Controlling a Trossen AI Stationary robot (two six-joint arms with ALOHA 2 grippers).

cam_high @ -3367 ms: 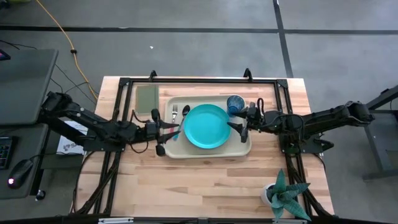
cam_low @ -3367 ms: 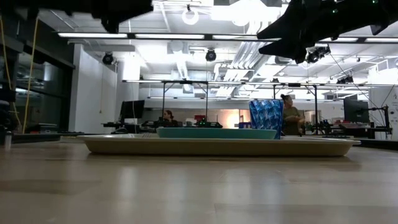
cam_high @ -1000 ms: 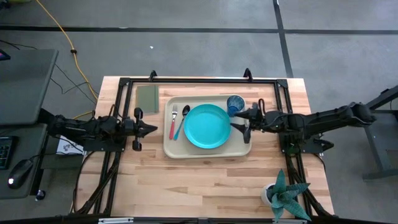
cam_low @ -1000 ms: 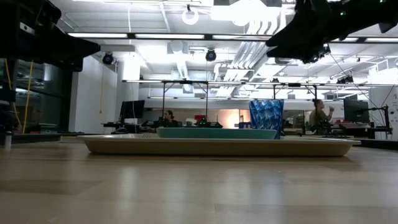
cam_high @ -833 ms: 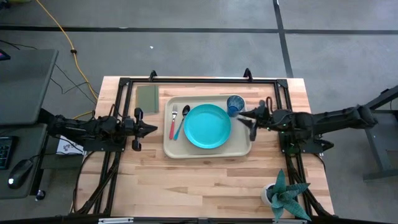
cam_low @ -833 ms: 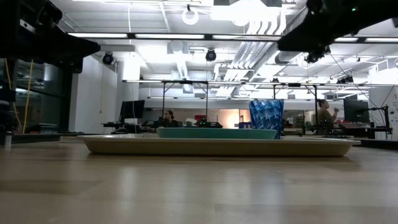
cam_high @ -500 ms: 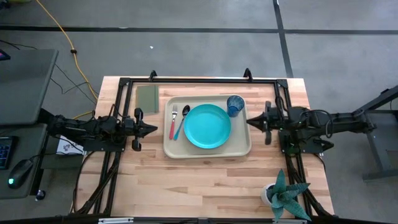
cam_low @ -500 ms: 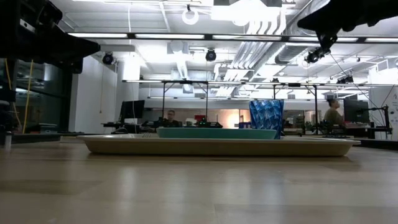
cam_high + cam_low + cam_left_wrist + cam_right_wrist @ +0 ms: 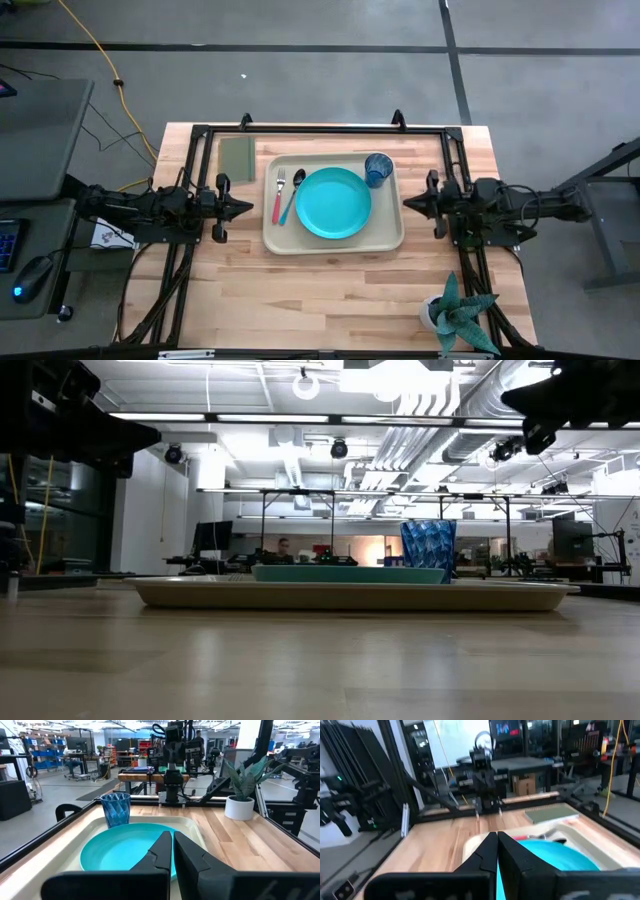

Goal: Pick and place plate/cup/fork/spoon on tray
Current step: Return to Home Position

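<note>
The beige tray point(image 9: 385, 236) lies in the middle of the table. On it rest the turquoise plate point(image 9: 333, 203), the dark-blue cup point(image 9: 378, 168) upright at the far right corner, and the red-handled fork point(image 9: 279, 194) beside the blue-handled spoon point(image 9: 293, 196) along the left side. My left gripper point(image 9: 249, 207) hovers shut just left of the tray, pointing at it. My right gripper point(image 9: 407, 202) hovers shut just right of the tray. Both hold nothing, as both wrist views show: left gripper point(image 9: 172, 846), right gripper point(image 9: 497, 845).
A flat olive-green square point(image 9: 237, 156) lies at the far left, beside the tray. A potted plant point(image 9: 457, 315) stands at the near right corner. Black frame rails point(image 9: 320, 130) run around the table's far edge and sides. Bare wood lies in front of the tray.
My right gripper has shut and drawn back from beside the cup over the tray's right edge, toward the table's right edge. It now hovers off the tray. The cup and the other things stay where they were on the tray.
</note>
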